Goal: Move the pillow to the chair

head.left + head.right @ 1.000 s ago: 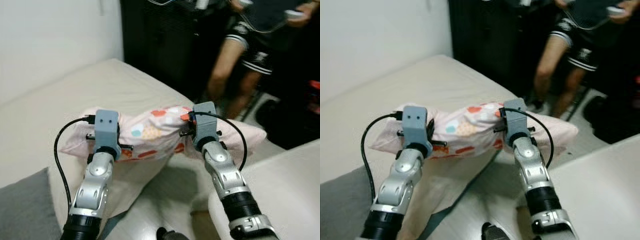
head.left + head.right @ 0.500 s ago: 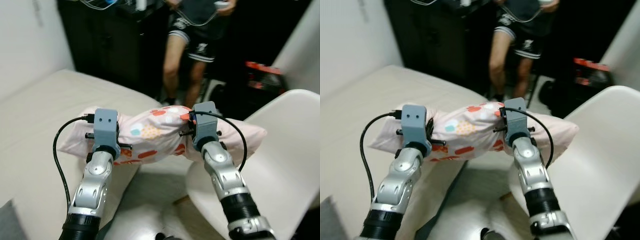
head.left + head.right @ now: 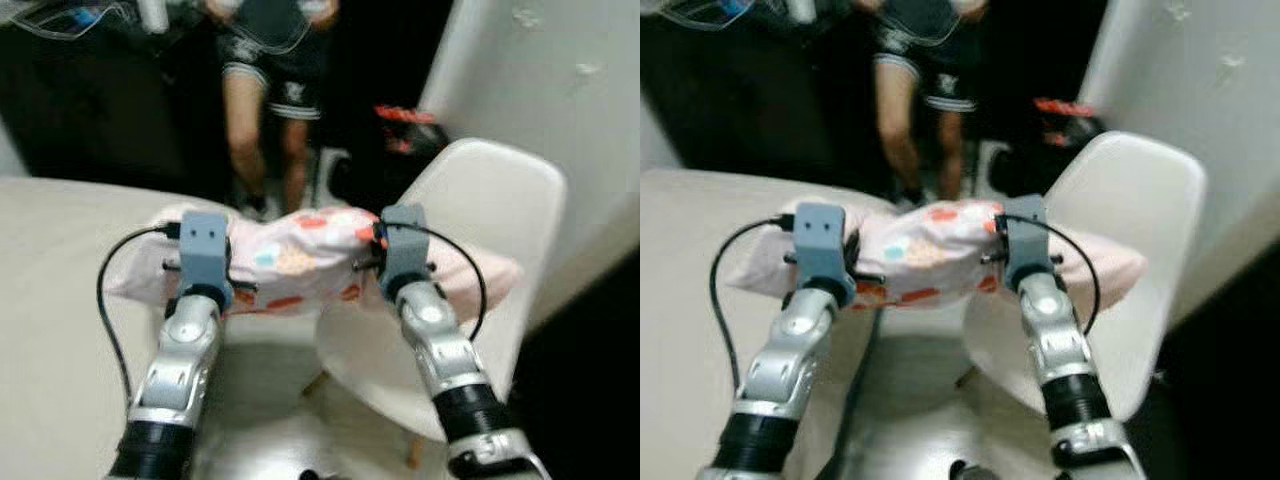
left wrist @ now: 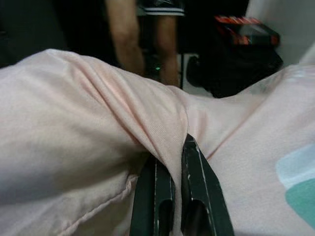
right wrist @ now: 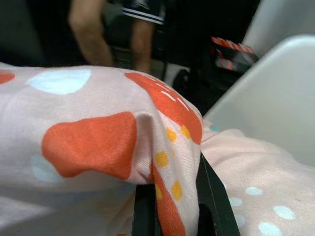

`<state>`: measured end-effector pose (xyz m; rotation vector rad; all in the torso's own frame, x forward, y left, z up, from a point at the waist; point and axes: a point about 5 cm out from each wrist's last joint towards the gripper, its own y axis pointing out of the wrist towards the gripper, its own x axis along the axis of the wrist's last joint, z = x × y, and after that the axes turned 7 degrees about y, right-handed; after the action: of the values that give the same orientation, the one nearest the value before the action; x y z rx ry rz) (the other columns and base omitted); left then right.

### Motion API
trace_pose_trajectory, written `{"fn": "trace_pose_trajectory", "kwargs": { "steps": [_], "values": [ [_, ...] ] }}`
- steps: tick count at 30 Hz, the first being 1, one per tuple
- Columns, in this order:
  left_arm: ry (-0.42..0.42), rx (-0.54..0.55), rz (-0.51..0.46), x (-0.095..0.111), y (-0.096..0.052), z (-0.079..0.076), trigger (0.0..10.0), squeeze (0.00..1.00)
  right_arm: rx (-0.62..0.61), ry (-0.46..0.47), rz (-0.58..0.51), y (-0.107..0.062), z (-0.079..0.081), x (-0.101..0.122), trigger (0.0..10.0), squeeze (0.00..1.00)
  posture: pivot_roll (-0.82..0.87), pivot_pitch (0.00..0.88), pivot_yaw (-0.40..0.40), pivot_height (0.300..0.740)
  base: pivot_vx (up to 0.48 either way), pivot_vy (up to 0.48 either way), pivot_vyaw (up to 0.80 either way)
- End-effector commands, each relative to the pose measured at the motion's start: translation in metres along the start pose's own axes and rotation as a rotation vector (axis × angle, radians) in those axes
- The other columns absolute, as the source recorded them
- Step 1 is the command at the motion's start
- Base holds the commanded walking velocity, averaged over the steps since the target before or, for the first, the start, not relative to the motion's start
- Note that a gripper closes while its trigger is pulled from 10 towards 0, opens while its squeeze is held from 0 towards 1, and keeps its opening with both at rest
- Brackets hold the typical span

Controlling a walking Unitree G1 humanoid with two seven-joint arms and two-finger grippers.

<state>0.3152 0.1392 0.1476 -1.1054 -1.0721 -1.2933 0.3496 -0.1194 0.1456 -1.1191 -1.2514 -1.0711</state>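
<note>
Between both arms, soft pink pillow point(image 3: 300, 262) with orange, blue, yellow spots hangs over smooth white moulded chair point(image 3: 480, 270). Left gripper point(image 4: 178, 189) pinched tight on a fabric fold; right gripper point(image 5: 172, 206) clamped on bunched cloth. Person's bare legs point(image 3: 262, 140) stand behind. No readable writing.

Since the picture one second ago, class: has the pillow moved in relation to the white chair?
Yes. The pillow, held by the left gripper and right gripper, has swung toward the chair; its right end now hangs over the chair.
</note>
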Motion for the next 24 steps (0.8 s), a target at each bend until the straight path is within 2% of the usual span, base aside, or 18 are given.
{"fn": "trace_pose_trajectory", "kwargs": {
  "steps": [1, 16, 24],
  "values": [
    [-0.001, -0.023, -0.003, 0.000, -0.002, -0.006, 10.0, 0.00, 0.014, 0.007, -0.046, 0.001, 0.003, 0.008, 10.0, 0.00, 0.00, 0.107, -0.048, 0.740, 0.000, 0.000, -0.80],
    [-0.019, -0.036, 0.026, -0.008, -0.008, -0.019, 10.0, 0.00, 0.027, -0.020, -0.027, -0.001, 0.002, 0.004, 10.0, 0.00, -0.02, 0.106, -0.077, 0.740, 0.000, 0.000, -0.80],
    [-0.018, -0.032, 0.034, -0.010, -0.007, -0.019, 10.0, 0.00, 0.033, -0.028, -0.025, -0.001, 0.005, 0.003, 10.0, 0.00, -0.03, 0.104, -0.079, 0.740, 0.000, 0.000, -0.80]
  ]
}}
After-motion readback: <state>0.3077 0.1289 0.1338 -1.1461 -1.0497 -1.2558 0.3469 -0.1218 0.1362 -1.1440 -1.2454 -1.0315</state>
